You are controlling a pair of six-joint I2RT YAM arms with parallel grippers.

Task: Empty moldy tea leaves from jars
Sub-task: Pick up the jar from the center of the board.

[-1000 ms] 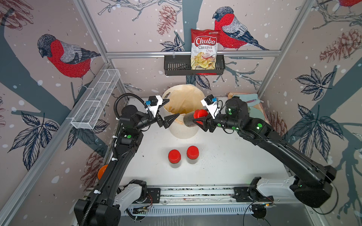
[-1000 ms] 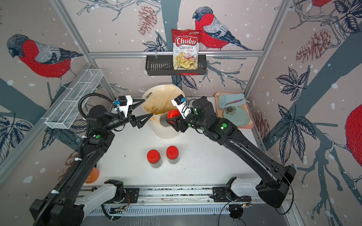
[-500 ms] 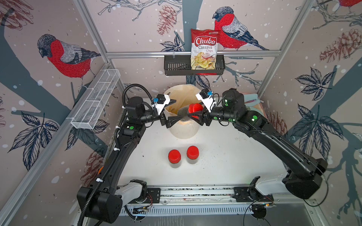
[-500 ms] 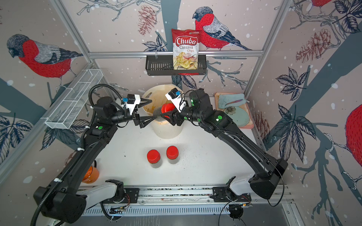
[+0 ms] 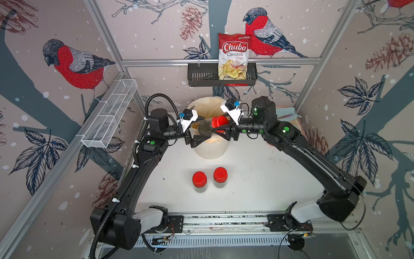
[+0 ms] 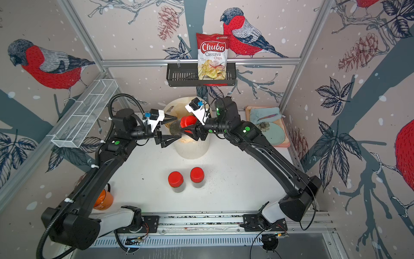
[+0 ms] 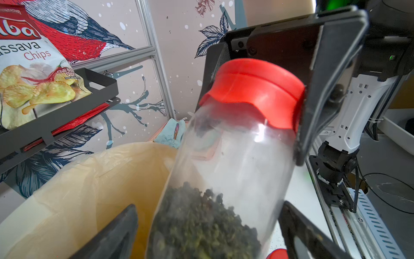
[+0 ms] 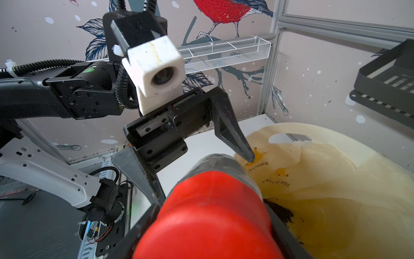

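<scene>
A clear jar (image 5: 204,129) with a red lid (image 5: 220,121) hangs on its side over the white bin (image 5: 210,151). My right gripper (image 5: 218,126) is shut on the lid (image 8: 212,215). Dark tea leaves (image 7: 201,224) lie against the jar's base end. My left gripper (image 7: 208,231) stands open around that base, one finger on each side with a gap showing. Both top views show this pairing: the jar (image 6: 175,129), the left gripper (image 6: 177,127) and the right gripper (image 6: 187,128). Two more jars (image 5: 199,182) (image 5: 220,177) with red lids stand upright on the table.
The bin's yellowish liner (image 8: 324,179) holds some dark crumbs (image 8: 277,213). A black basket (image 5: 201,77) with a chips bag (image 5: 233,58) hangs on the back wall, above the bin. A wire tray (image 5: 109,114) runs along the left wall. A tray with a cloth (image 6: 268,125) sits at the right, an orange thing (image 6: 103,199) at the front left.
The right arm has carried the jar further back and over the bin. My left gripper has moved right from beside the jar until its open fingers straddle the base.
</scene>
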